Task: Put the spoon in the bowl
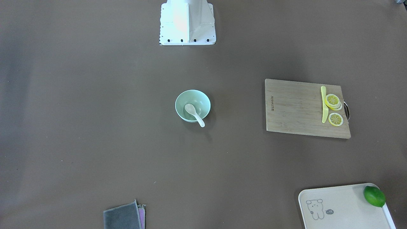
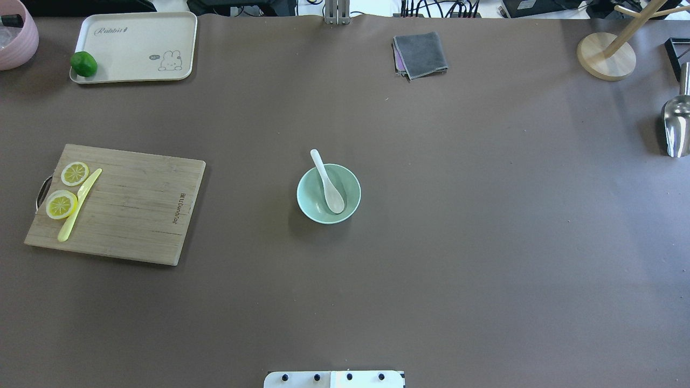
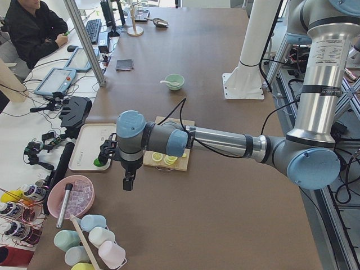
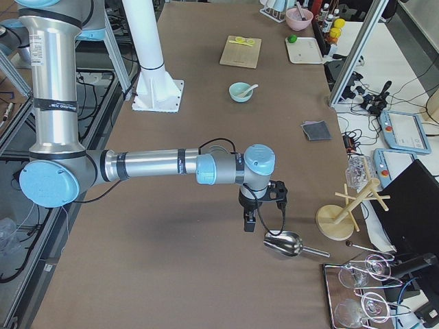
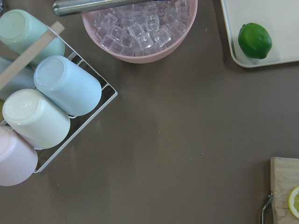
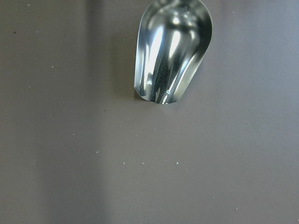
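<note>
The white spoon (image 2: 329, 183) lies in the pale mint-green bowl (image 2: 351, 186) at the table's middle, scoop inside and handle resting over the far rim. Both also show in the front view, the spoon (image 1: 194, 114) in the bowl (image 1: 201, 99). My left gripper (image 3: 128, 183) hangs over the table's left end, far from the bowl (image 3: 176, 83). My right gripper (image 4: 250, 225) hangs over the right end beside a metal scoop. They show only in the side views, so I cannot tell whether they are open or shut.
A wooden cutting board (image 2: 135, 207) with lemon slices (image 2: 61, 204) and a yellow knife (image 2: 79, 205) lies left. A cream tray (image 2: 140, 48) holds a lime (image 2: 84, 64). A grey cloth (image 2: 421, 54), metal scoop (image 2: 676, 125), wooden stand (image 2: 606, 56), pink ice bowl (image 5: 140, 28) and cup rack (image 5: 42, 107) stand around the edges.
</note>
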Available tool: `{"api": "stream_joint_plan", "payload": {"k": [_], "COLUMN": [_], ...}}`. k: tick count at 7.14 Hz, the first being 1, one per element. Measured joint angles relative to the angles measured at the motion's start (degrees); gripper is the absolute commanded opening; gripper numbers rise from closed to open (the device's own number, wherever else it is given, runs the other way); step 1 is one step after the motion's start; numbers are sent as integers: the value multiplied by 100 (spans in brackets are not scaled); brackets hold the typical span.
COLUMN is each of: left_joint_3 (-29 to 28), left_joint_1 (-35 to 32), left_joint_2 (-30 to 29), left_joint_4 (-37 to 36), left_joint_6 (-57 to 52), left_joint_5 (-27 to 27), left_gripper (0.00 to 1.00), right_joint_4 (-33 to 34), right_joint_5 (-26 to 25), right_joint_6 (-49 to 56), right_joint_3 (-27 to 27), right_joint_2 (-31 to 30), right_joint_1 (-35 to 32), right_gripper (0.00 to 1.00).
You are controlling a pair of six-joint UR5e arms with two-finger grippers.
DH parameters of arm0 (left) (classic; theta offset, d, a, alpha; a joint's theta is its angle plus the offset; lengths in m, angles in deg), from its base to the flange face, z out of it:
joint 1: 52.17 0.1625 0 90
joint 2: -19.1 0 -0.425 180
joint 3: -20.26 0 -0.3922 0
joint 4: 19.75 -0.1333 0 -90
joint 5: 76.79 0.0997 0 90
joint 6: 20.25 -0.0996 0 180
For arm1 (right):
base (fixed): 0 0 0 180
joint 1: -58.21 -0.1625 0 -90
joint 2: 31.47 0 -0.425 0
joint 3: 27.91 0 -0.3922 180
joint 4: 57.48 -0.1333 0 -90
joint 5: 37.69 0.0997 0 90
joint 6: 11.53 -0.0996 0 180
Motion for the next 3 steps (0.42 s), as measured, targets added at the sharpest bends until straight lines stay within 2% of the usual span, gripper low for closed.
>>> {"api": "stream_joint_plan", "payload": {"k": [3], "left_joint_3": [14], "left_joint_1": [-9], "left_joint_2": [132], "left_joint_4": [-7], "left_joint_6": [-3], "left_joint_5": [-1], "left_gripper": [98], "right_joint_4": [50], "right_joint_5": [1], "right_joint_6": [5], "right_joint_3": [-5], "right_joint_2": [-23], "right_joint_1": [-128], "right_gripper": [100]}}
